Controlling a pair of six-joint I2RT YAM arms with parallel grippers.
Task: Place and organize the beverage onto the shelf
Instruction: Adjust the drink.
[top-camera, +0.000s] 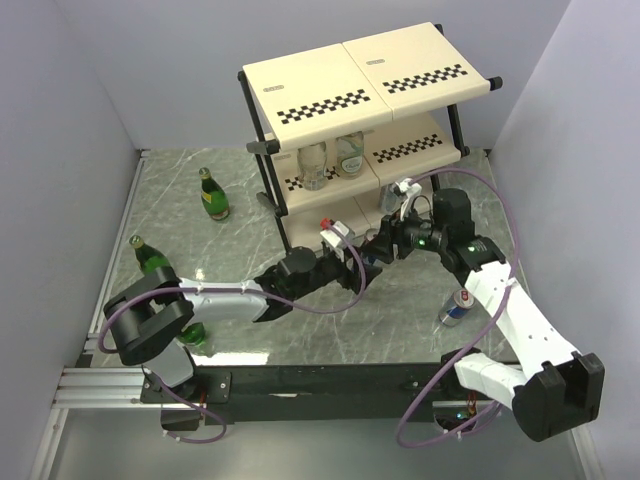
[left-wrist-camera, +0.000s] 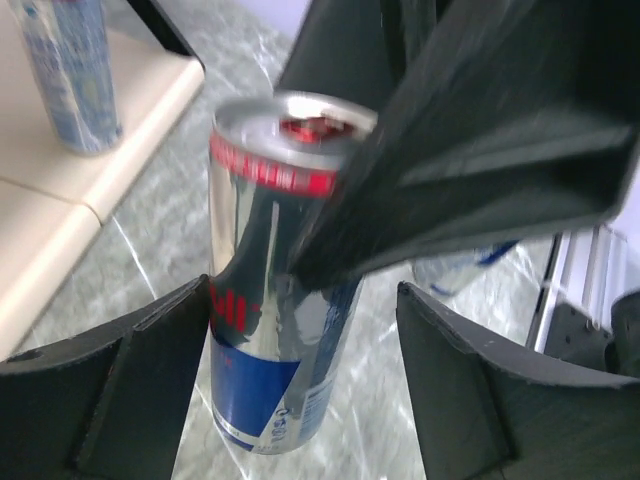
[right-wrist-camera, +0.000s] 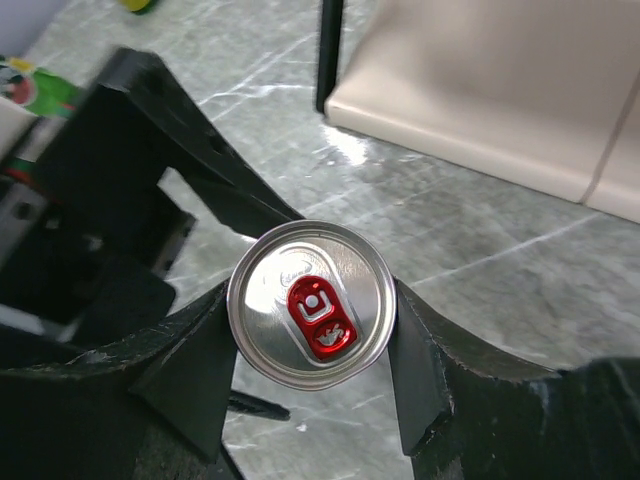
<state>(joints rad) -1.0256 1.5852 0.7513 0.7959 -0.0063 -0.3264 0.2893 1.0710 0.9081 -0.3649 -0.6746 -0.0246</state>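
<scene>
A slim silver-and-blue can (right-wrist-camera: 312, 305) with a red tab stands upright just above the marble table, and my right gripper (right-wrist-camera: 312, 300) is shut on it near its top, one finger on each side. In the left wrist view the same can (left-wrist-camera: 255, 250) rests against the left finger of my left gripper (left-wrist-camera: 303, 300), whose jaws stand open, the other finger well clear of it. Both grippers meet in front of the shelf (top-camera: 330, 85), the left gripper (top-camera: 358, 262) just left of the right gripper (top-camera: 382, 246); the can is mostly hidden between them there.
Two clear bottles (top-camera: 313, 165) stand on the middle tier, and a can (left-wrist-camera: 75, 70) on the lowest panel. Another can (top-camera: 457, 307) stands on the table at right. Green bottles stand at left (top-camera: 212, 195), (top-camera: 150, 257) and by the left arm base (top-camera: 195, 335).
</scene>
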